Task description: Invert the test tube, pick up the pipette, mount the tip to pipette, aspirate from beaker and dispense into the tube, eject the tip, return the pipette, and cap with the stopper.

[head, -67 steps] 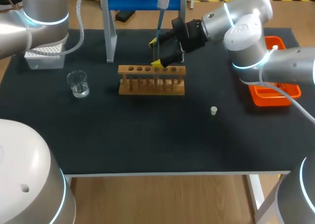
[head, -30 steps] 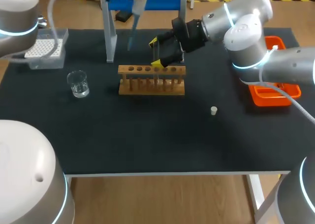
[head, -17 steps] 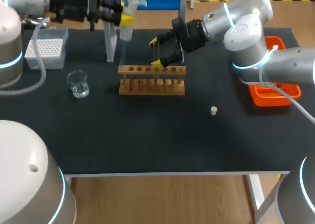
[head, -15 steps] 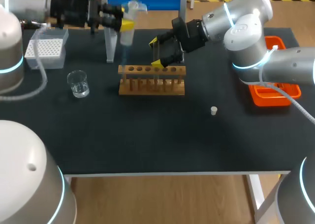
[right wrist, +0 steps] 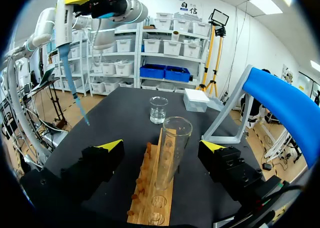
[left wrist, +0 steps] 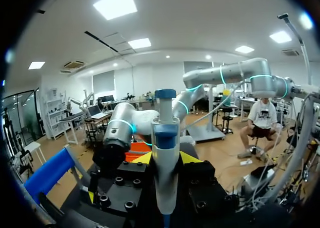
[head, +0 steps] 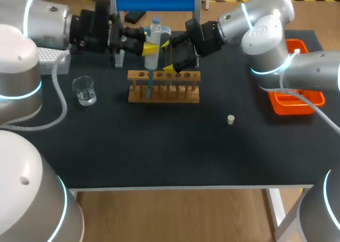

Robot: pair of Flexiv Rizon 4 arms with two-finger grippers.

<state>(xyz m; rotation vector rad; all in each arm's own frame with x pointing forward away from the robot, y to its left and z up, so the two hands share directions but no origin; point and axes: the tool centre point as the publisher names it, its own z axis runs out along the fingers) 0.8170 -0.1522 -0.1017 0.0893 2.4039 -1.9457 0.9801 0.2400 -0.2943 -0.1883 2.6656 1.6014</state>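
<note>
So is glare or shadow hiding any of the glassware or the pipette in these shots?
Head view: the beaker shows only small glints against the dark table. Left wrist view: the pipette is evenly lit, no glare. Right wrist view: the test tube catches faint highlights at its rim; nothing hidden.

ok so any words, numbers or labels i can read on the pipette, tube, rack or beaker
None can be read.
The pipette, test tube, wooden rack and beaker show no legible print; any marks are too small to tell.
</note>
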